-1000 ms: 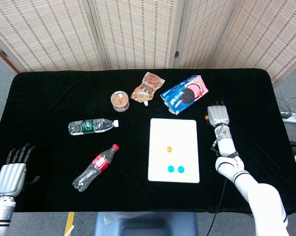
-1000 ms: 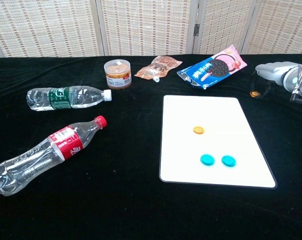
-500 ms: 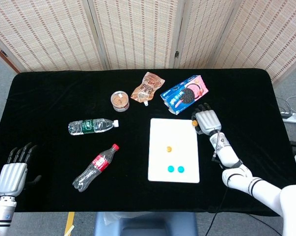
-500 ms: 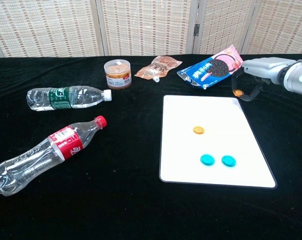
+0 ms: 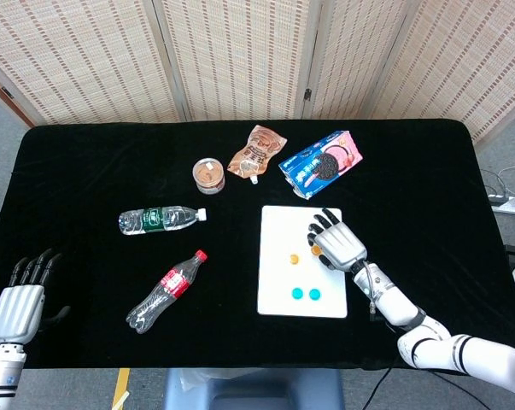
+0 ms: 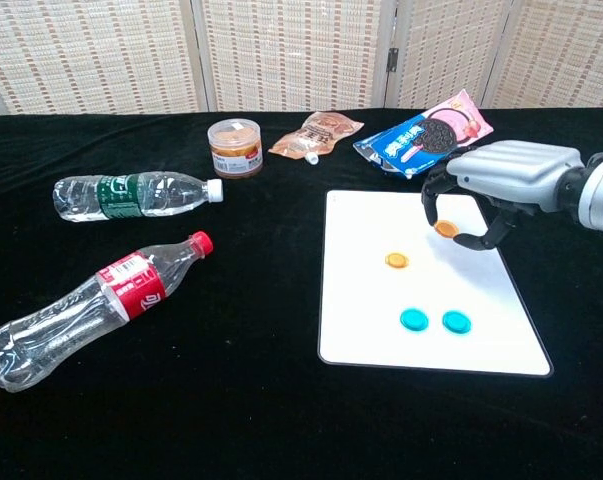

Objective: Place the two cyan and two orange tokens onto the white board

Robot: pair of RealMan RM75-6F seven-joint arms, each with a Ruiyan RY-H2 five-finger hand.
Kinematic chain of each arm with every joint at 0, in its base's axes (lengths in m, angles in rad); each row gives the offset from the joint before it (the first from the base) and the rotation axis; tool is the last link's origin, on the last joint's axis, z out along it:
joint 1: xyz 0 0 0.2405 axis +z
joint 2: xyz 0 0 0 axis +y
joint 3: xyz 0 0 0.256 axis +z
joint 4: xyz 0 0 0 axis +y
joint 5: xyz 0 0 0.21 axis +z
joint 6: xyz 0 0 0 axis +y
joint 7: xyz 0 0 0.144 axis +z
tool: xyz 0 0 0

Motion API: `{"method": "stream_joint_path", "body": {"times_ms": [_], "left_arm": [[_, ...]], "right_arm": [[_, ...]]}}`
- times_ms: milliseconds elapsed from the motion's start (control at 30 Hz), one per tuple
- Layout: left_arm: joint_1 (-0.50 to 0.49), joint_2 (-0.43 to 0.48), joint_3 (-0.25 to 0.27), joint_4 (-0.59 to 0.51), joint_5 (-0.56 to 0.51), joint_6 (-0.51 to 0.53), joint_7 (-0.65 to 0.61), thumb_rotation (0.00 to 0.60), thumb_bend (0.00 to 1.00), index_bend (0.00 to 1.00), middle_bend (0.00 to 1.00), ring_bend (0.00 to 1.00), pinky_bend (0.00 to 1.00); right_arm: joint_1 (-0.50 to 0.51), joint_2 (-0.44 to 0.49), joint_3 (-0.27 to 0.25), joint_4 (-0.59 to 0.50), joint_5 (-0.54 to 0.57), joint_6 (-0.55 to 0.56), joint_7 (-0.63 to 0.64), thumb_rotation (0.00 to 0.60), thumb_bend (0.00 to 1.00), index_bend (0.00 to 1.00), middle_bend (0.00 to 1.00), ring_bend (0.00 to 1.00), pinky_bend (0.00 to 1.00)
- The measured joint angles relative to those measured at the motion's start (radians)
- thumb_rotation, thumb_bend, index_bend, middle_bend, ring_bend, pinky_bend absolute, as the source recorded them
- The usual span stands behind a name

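One orange token (image 6: 445,228) is pinched between the fingertips of the right hand (image 6: 501,178), which hovers over the upper right part of the white board (image 6: 361,330) with its fingers curled downward (in the head view the token shows as a small orange spot at the hand's left edge (image 5: 314,250)). Just left of the hand, a second orange token (image 6: 396,260) lies flat on the board near its middle. Below it, two cyan tokens (image 6: 413,320) (image 6: 457,322) rest side by side on the board's lower half, close together but apart. Beyond the board's top edge lie a blue cookie package (image 6: 421,135), a brown pouch (image 6: 317,134) and a small round tub (image 6: 233,147), all on the black tablecloth (image 6: 231,400). Farther left, a clear water bottle with a green label (image 6: 136,194) and a crushed bottle with a red cap and red label (image 6: 91,305) lie on their sides. At the table's near left corner, the left hand (image 5: 20,303) holds nothing, fingers extended and slightly spread, seen only in the head view.
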Motion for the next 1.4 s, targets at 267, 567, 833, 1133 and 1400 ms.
{"method": "stream_joint_path", "body": {"times_ms": [267,567,833,1133,1400], "left_arm": [[0.002,-0.005,0.002,0.01,0.001,-0.002,-0.009,0.6,0.25,0.08,0.06,0.12,0.0],[0.004,-0.01,0.003,0.021,0.001,-0.003,-0.02,0.6,0.25,0.08,0.06,0.12,0.0],[0.006,-0.013,0.003,0.031,0.002,-0.003,-0.028,0.6,0.25,0.08,0.06,0.12,0.0],[0.007,-0.014,0.003,0.035,0.002,-0.003,-0.032,0.6,0.25,0.08,0.06,0.12,0.0],[0.003,-0.015,-0.001,0.035,0.003,-0.006,-0.031,0.6,0.25,0.08,0.06,0.12,0.0]], "right_arm": [[0.01,-0.035,-0.022,0.02,0.002,-0.01,-0.036,0.6,0.48,0.48,0.25,0.08,0.0],[0.016,-0.054,-0.032,0.032,0.004,-0.011,-0.048,0.6,0.48,0.48,0.25,0.08,0.0],[0.022,-0.063,-0.038,0.037,0.008,-0.014,-0.063,0.6,0.48,0.46,0.24,0.08,0.0],[0.021,-0.06,-0.043,0.025,0.018,-0.015,-0.068,0.6,0.48,0.37,0.24,0.07,0.0],[0.012,-0.035,-0.044,-0.003,0.013,0.012,-0.071,0.6,0.48,0.3,0.24,0.08,0.0]]}}
